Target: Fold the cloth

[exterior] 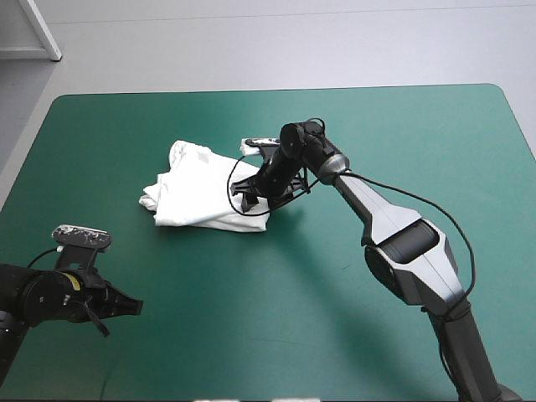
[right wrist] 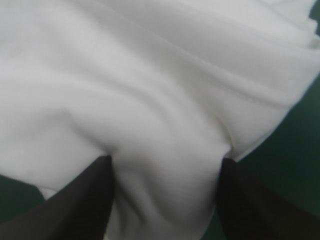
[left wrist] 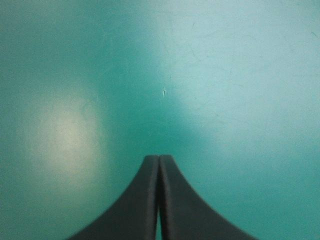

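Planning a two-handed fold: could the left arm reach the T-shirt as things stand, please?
Probably yes. Only bare teal-green cover lies between the left gripper, which is shut, and the T-shirt; the right gripper, open, is at the shirt's right end.

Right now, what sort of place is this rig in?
Likely a robot lab test bench, not a home: a table with a teal-green cover, a left arm and right arm mounted at it, and one white T-shirt as the work item.
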Controlling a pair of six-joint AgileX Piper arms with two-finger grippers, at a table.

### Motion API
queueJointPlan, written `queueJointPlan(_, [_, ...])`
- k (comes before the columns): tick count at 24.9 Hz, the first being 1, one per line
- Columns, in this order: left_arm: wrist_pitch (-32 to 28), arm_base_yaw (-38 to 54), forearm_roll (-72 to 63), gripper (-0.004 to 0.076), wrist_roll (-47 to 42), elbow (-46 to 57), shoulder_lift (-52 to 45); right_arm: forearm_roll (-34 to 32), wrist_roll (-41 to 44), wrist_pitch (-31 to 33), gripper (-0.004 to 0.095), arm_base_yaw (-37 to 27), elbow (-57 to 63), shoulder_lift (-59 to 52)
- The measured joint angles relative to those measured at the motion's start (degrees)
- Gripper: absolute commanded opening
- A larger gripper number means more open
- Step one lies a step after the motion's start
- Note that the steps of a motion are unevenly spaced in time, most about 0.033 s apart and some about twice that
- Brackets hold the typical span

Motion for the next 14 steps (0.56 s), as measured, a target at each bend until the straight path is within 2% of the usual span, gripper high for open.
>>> queueJointPlan(1, [0.0, 0.0, 0.0, -0.0010, 0.0, 0.0, 0.0, 0.0, -0.5, -0.5, 0.0194, 0.3, 0.0, 0.1])
queueJointPlan(2, [0.0, 0.0, 0.0, -0.0010, 0.0, 0.0, 0.0, 0.0, -1.1, -0.7, -0.0002, 0.6, 0.0, 0.3])
queueJointPlan(8, [0.0, 0.0, -0.1, -0.0010, 0.0, 0.0, 0.0, -0.7, -5.8, -1.2, -0.0018, 1.0, 0.0, 0.1])
queueJointPlan(14, [0.0, 0.0, 0.0, -0.0010, 0.0, 0.0, 0.0, -12.4, -5.0, 0.8, -0.0018, 0.6, 0.2, -3.0])
